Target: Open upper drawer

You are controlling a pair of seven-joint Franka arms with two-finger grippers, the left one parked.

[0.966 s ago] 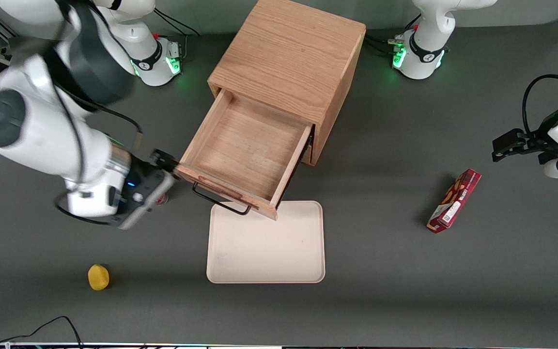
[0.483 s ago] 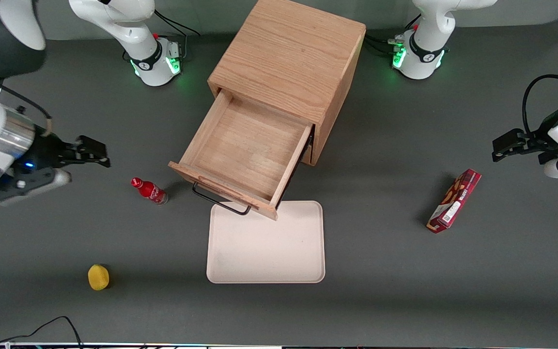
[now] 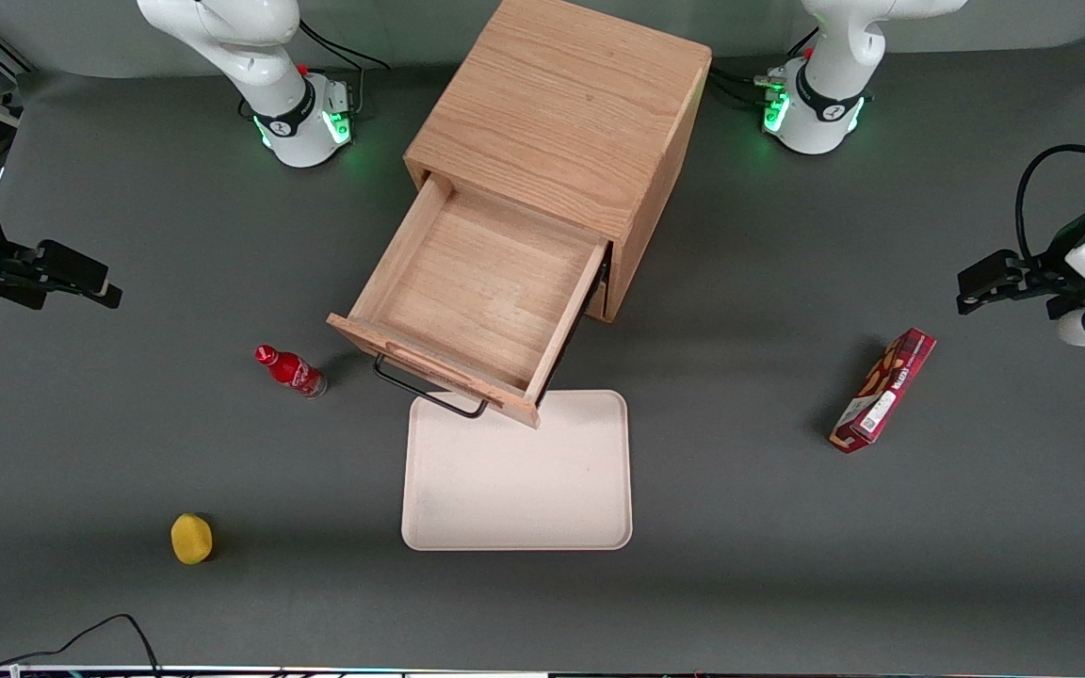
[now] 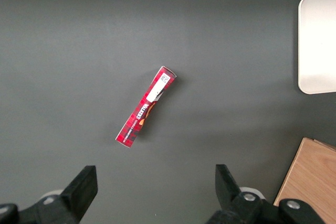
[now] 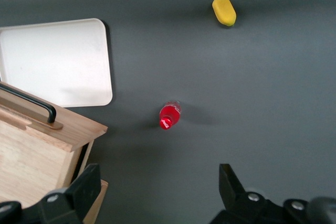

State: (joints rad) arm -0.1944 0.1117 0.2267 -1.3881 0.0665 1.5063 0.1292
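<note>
Gripper (image 3: 81, 282) above grey table (image 3: 787, 565)

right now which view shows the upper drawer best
The front view: the upper drawer shows whole, pulled far out of the cabinet, its box empty. The right wrist view catches only one front corner with the black handle. The left wrist view shows none of it. The gripper is open, off toward the working arm's end.
</note>
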